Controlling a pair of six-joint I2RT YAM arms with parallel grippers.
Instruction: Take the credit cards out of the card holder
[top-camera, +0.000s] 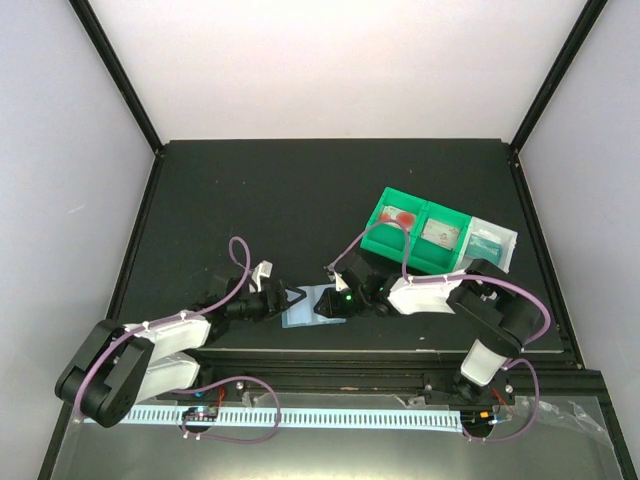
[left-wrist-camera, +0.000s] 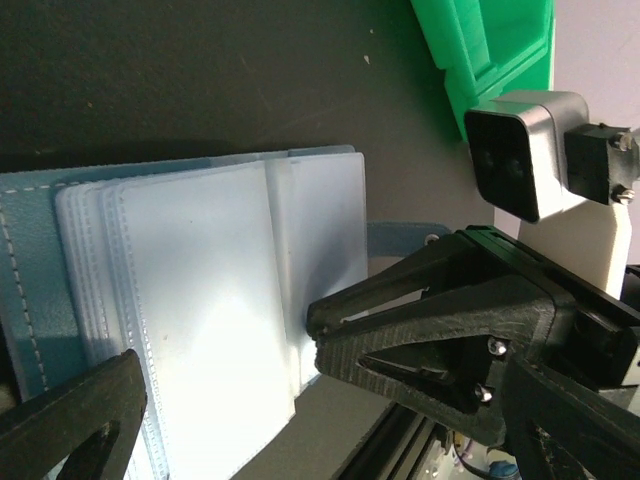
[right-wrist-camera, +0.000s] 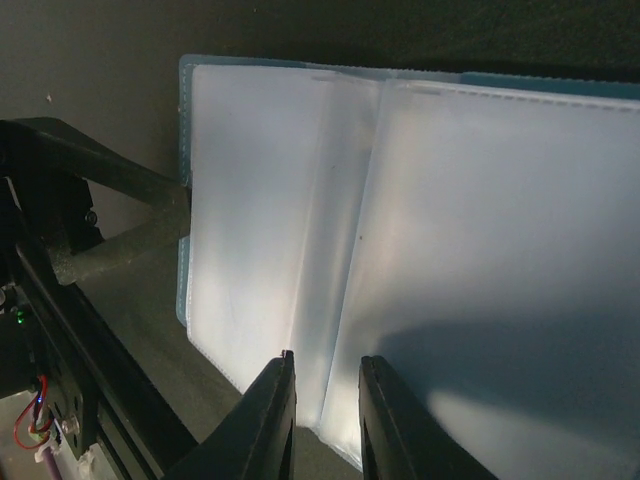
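**Two claws at one holder (top-camera: 306, 312)**

Left claw (top-camera: 298, 299) stands open, one finger (left-wrist-camera: 70, 425) at the lower left of its wrist view. Right claw (top-camera: 330, 301) has its fingers (right-wrist-camera: 272, 420) drawn close with a thin gap, set at the holder's lower edge in its wrist view; whether they pinch a leaf I cannot tell.

One holder, light blue, lies spread open on the black table (top-camera: 250, 200) at lower centre of the top view, between the two claws; its pale clear leaves face up; in the right wrist view the left claw touches its left edge.

Two bins sit touching, right of centre: one green bin (top-camera: 384, 242) with two compartments, and one clear bin (top-camera: 509, 240) on its right.

Three cards, one per compartment: a red-marked card (top-camera: 396, 217) in the green bin's left; a pale card (top-camera: 441, 232) in its right; a teal card (top-camera: 487, 243) in the clear bin.
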